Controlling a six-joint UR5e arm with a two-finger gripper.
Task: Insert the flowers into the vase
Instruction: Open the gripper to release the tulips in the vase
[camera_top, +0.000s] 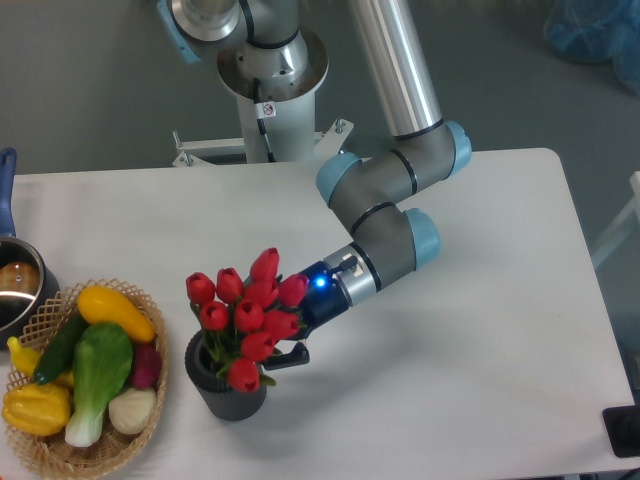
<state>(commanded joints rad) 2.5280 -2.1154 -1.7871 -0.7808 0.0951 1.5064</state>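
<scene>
The flowers (247, 314), a bunch of red tulip buds with green leaves, stand over the vase (228, 396), a small dark grey ribbed cylinder near the table's front edge. Their lower end reaches down into the vase's mouth, and the buds lean a little to the right. My gripper (276, 349) comes in from the right, level with the bunch's lower part. It is shut on the flowers. The buds hide most of its fingers; one black finger (291, 352) shows just right of the vase's rim.
A wicker basket (150, 402) of toy vegetables sits left of the vase at the front left corner. A shiny metal pot (16, 286) with a blue handle is at the left edge. The arm's base (270, 75) stands behind the table.
</scene>
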